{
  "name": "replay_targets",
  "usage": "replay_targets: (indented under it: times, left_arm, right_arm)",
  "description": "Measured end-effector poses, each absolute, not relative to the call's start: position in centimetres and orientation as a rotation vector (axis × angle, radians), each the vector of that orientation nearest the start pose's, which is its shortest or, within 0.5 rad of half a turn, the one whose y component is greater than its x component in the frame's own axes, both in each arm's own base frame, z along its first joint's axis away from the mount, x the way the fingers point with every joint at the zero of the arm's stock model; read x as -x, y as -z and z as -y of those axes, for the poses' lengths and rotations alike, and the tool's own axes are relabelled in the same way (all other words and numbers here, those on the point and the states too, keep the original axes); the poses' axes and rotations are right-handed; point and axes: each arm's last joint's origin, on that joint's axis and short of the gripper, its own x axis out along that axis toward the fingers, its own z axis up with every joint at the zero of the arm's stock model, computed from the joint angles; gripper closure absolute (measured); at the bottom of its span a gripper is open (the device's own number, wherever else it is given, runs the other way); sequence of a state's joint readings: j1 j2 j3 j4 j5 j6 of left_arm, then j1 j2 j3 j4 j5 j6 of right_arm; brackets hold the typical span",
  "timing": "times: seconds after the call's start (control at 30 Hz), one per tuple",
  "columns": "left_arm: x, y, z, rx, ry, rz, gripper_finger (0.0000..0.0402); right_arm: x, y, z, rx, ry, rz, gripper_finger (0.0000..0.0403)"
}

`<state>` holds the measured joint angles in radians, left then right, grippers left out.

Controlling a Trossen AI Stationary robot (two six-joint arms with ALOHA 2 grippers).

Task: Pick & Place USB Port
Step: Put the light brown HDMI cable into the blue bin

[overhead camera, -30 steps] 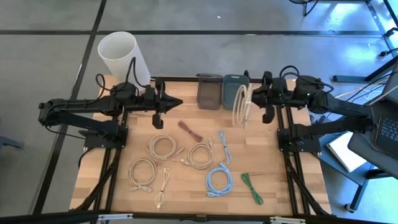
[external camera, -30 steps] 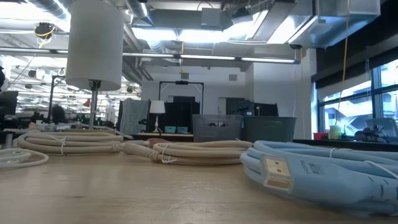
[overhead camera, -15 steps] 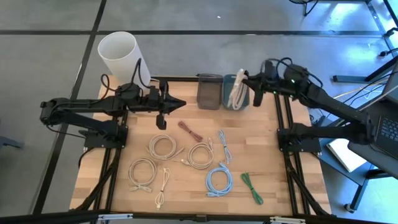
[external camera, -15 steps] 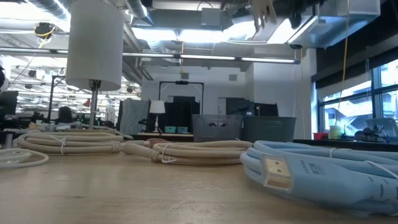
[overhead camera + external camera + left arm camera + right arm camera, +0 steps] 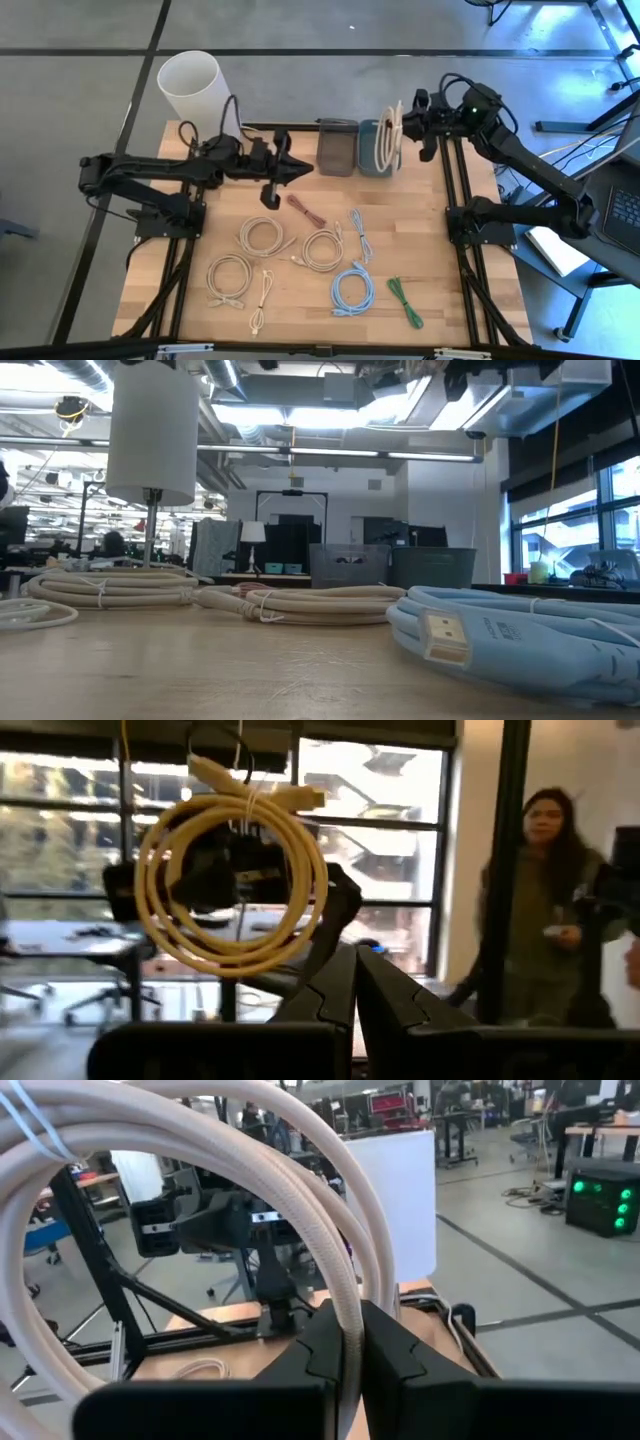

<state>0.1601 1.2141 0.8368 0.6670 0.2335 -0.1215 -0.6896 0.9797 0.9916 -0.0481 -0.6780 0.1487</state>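
Since the earlier frame, the right gripper (image 5: 403, 128) has carried the cream cable coil (image 5: 388, 140) back over the blue bin (image 5: 374, 147), and the left gripper (image 5: 300, 167) has pushed further inward. From above, the coil hangs on edge, its plugs upward, over the blue bin; other coils lie on the desk (image 5: 460, 270). Low view: a blue cable (image 5: 520, 635) fills the foreground. Left wrist: jaws pressed together, coil (image 5: 232, 885) face-on, a person (image 5: 545, 910) behind. Right wrist: jaws pinching the coil (image 5: 250, 1190).
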Motion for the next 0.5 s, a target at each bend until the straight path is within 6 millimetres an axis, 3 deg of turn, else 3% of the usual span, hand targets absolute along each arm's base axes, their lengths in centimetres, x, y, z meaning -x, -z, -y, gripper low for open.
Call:
replay_targets:
  times: [0.13,0.27,0.5]
  left_arm:
    - [-28.3,-34.2,-4.1,0.078,0.123,0.266,0.0395]
    - [-30.5,-35.9,-4.0,0.035,0.130,0.195,0.0389]
    - [-34.2,-38.4,-4.1,-0.020,0.148,-0.055,0.0317]
  right_arm:
    - [-17.4,-37.8,12.0,-0.167,0.042,-0.054,0.0387]
    - [-18.0,-37.2,12.5,-0.177,0.045,-0.081,0.0387]
    - [-18.9,-36.4,13.3,-0.181,0.046,-0.101,0.0387]
